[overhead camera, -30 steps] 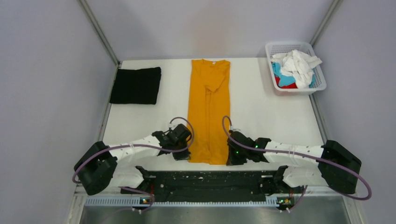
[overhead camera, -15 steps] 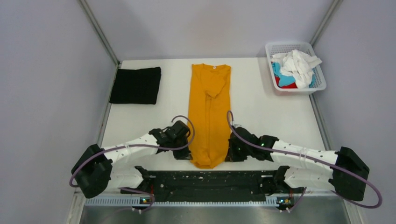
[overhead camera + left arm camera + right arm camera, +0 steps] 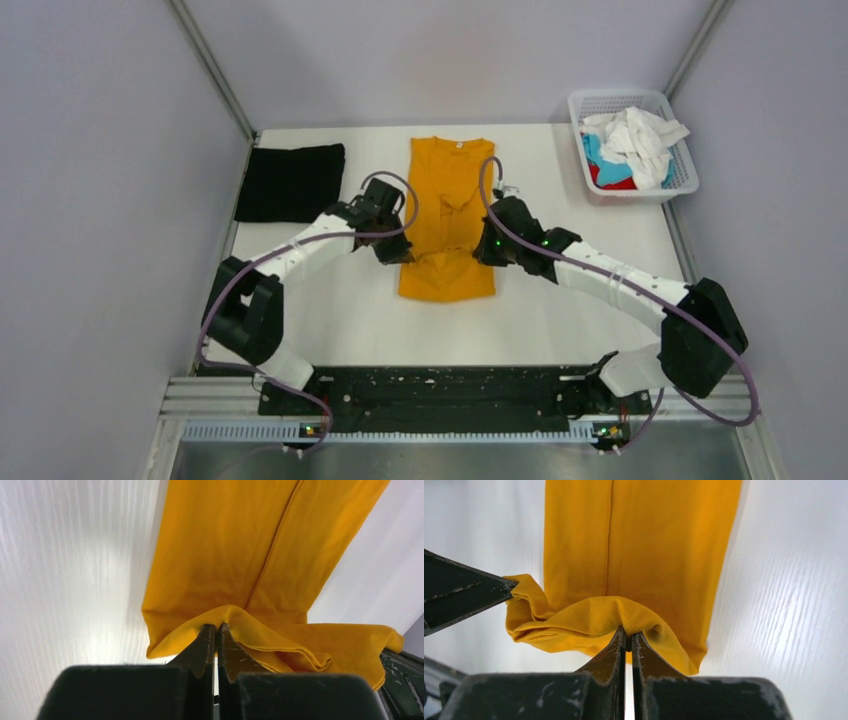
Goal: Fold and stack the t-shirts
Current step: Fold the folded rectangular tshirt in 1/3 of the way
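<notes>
A mustard-orange t-shirt (image 3: 447, 215) lies lengthwise in the middle of the table, its white neck label at the far end. Its near hem is lifted and doubled back over the lower half. My left gripper (image 3: 399, 250) is shut on the hem's left corner (image 3: 220, 622). My right gripper (image 3: 486, 252) is shut on the right corner (image 3: 626, 630). Both hold the hem above the cloth beneath. A folded black t-shirt (image 3: 292, 183) lies at the far left. White, light-blue and red t-shirts (image 3: 632, 145) are heaped in the basket.
The white mesh basket (image 3: 678, 184) stands at the far right corner. Grey walls close in the table on three sides. A black base rail (image 3: 440, 390) runs along the near edge.
Both grippers have carried the orange shirt's near hem away from the near edge toward the far end, folding the lower part over. The arms have stretched out with it.
</notes>
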Robot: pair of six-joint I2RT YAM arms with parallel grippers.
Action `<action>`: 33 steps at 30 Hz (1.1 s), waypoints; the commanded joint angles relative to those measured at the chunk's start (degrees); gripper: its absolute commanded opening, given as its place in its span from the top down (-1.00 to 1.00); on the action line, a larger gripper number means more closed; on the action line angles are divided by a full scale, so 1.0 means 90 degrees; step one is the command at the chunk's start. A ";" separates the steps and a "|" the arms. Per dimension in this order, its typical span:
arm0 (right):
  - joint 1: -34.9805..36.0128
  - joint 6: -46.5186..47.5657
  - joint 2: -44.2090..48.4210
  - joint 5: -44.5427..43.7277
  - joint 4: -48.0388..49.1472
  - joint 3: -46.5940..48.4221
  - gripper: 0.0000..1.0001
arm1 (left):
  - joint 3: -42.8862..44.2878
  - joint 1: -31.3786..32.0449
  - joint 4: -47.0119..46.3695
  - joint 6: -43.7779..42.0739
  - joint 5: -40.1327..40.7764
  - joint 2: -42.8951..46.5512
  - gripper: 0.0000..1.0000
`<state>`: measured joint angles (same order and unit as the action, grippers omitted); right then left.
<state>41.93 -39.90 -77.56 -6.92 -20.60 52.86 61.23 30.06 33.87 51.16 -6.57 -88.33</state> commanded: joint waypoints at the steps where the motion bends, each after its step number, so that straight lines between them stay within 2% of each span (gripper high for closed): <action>1: -0.0395 0.0583 -0.0574 -0.0374 0.0357 0.0754 1.00 | 0.1241 -0.0355 0.0480 -0.0474 0.0316 -0.0752 1.00; 8: -0.0891 0.0977 -0.1251 -0.0437 0.0502 0.1340 1.00 | 0.2741 -0.0668 0.0964 -0.0835 0.0662 -0.1776 1.00; 15: -0.1348 0.1236 -0.1648 -0.0100 0.0843 0.1573 1.00 | 0.3660 -0.0832 0.0952 -0.1270 0.0456 -0.2614 1.00; 22: -0.1507 0.1191 -0.2476 0.0106 0.0971 0.1988 1.00 | 0.4225 -0.1064 0.0957 -0.1459 0.0327 -0.3263 0.91; 25: -0.1557 0.1114 -0.2656 -0.0004 0.0970 0.2109 1.00 | 0.4361 -0.1148 0.0907 -0.1552 0.0126 -0.3486 0.78; 31: -0.1691 0.1043 -0.3151 -0.0054 0.0890 0.2612 1.00 | 0.4605 -0.1223 0.0648 -0.1749 -0.0178 -0.3686 0.24; 32: -0.1698 0.1026 -0.3200 -0.0082 0.0876 0.2696 0.94 | 0.4684 -0.1242 0.0578 -0.1801 -0.0276 -0.3698 0.11; 33: -0.1700 0.1003 -0.3232 -0.0132 0.0881 0.2778 0.68 | 0.4776 -0.1275 0.0594 -0.1803 -0.0337 -0.3700 -0.04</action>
<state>27.57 -30.11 -105.27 -6.57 -14.33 73.08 99.72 19.22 41.89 37.01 -6.44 -121.82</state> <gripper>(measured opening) 0.028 0.422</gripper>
